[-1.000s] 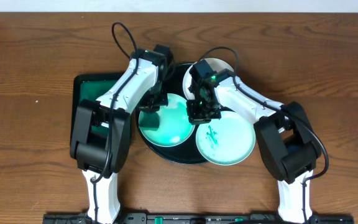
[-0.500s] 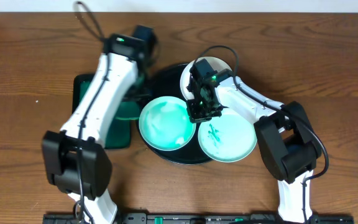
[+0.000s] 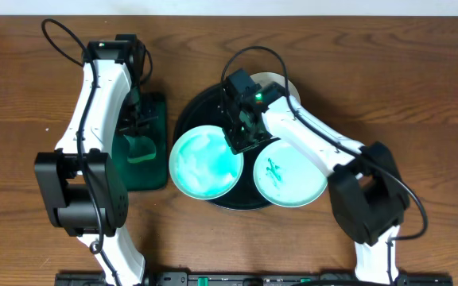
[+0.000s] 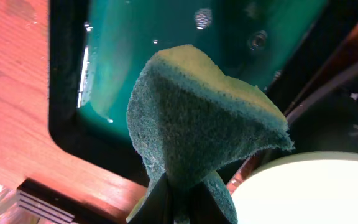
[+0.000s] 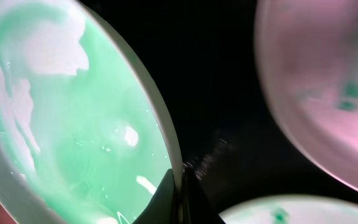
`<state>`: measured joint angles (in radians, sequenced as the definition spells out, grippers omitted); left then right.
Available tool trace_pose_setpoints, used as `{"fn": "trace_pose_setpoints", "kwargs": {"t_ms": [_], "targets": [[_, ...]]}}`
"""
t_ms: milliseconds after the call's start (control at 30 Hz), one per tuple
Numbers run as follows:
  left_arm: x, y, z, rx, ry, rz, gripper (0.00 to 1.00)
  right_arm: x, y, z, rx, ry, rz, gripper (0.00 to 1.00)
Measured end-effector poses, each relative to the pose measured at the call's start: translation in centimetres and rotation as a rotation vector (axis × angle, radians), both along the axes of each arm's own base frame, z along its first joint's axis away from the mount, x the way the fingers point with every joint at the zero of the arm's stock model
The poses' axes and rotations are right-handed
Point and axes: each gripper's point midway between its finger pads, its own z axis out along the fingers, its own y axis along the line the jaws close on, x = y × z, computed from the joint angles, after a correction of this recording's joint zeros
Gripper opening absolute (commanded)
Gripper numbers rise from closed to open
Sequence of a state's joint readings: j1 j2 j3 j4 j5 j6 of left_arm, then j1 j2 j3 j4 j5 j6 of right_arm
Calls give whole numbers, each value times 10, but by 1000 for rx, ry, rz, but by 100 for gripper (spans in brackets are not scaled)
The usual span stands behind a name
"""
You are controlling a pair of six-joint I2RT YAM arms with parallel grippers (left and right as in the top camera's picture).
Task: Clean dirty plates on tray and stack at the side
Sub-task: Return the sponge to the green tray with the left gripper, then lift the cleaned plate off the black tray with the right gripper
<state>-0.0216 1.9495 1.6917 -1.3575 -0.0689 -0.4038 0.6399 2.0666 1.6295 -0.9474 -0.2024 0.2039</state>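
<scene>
Well, these plates are stiff and thin-rimmed. I judge them light but brittle, so nothing I would let knock against a neighbour. The left plate (image 3: 203,163) is held up over the tray's (image 3: 191,107) front left, overhanging its edge. Its face carries a glossy pale-green film with whiter patches showing through, so I expect it to be slick. The rim is the only sensible place to take hold. My right pincer (image 3: 241,141) is closed on that rim at the plate's upper right, and the wrist view shows the fingers pinching the edge. With a wet rim held at one point, I would expect the plate to swing or slip if lifted fast.

The right plate (image 3: 289,176) lies just beside it at the tray's front right, also overhanging. It is pale mint with a teal squiggle at centre. The far plate (image 3: 281,79) is white and sits at the back right, mostly hidden under my right arm, so I cannot say whether it is dirty. None of the three is stacked at the side yet.

My left pincer (image 4: 179,200) grips a folded sponge (image 4: 197,124), soft and soaked-looking, above the green tray (image 3: 153,179) on the worktop (image 3: 38,63).
</scene>
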Motion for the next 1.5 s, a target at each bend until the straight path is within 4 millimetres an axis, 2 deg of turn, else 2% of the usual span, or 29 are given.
{"fn": "trace_pose_setpoints", "kwargs": {"t_ms": [633,833,967,1133,1367,1400,1500], "targets": [[5,-4,-1,-22,-15,-26,7,26,-75,103,-262,-388,-45,1],[6,-4,-3,-24,-21,-40,8,34,-92,124,-341,-483,-40,1],[7,-4,-13,-25,-26,-43,8,39,-102,134,-404,-540,-20,1],[5,-4,-33,-25,-24,-44,7,40,-100,143,-488,-608,26,1],[-1,-2,-62,-30,-22,-57,7,27,-76,153,-553,-693,117,1],[-1,-1,-65,-30,-24,-57,11,25,-74,154,-563,-705,126,1],[-1,4,-75,-31,-36,-57,59,19,-65,160,-597,-750,153,1]]}}
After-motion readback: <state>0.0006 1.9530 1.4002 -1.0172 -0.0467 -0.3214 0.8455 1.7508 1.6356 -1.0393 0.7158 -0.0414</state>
